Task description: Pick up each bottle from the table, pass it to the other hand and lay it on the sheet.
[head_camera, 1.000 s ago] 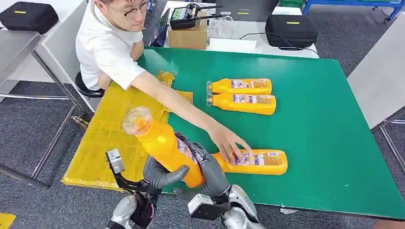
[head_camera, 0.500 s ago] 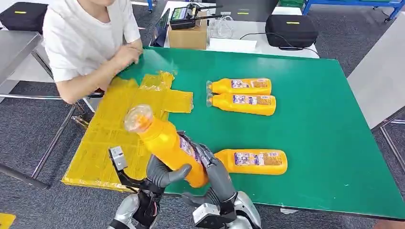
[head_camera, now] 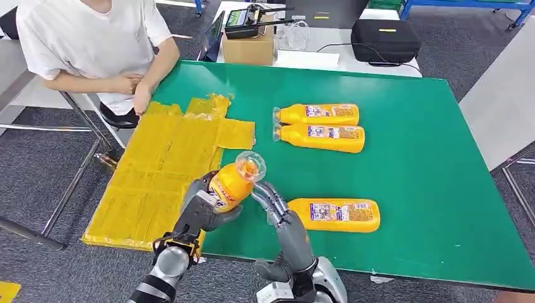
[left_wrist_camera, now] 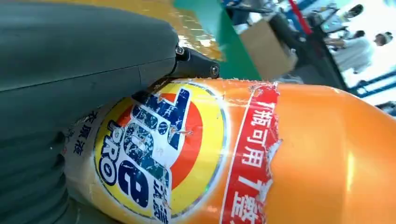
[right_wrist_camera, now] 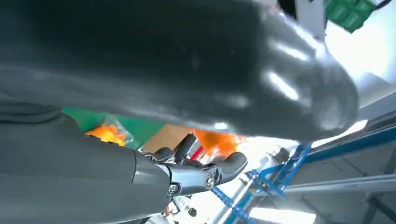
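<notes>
Gripping a bottle (head_camera: 235, 184) in our left robot hand (head_camera: 203, 211), we hold it above the near edge of the worktop (head_camera: 429, 164), where green top meets yellow sheet (head_camera: 158, 170). Its clear cap points up and away from us, tilted toward the right. The left wrist view shows the bottle's round blue, red and yellow label (left_wrist_camera: 159, 154) tight against the grey thumb, the orange body running off beyond it.

Our right robot hand (head_camera: 272, 201) sits just beside the bottle on its right, fingers (head_camera: 265, 192) spread and reaching toward the neck; we cannot tell whether they touch it, and they clasp nothing.

A second bottle (head_camera: 334, 214) lies on its side on the green top just right of that hand. Further back, two more bottles (head_camera: 318, 114) (head_camera: 322, 137) lie side by side, touching, caps pointing left toward the sheet.

The sheet covers the left part of the worktop, crinkled, with nothing lying on it. At its far left corner a person in a white shirt (head_camera: 94, 38) sits, hands (head_camera: 135, 91) near the sheet's edge. Behind the worktop stand a cardboard box (head_camera: 247, 47) and a black case (head_camera: 385, 39).
</notes>
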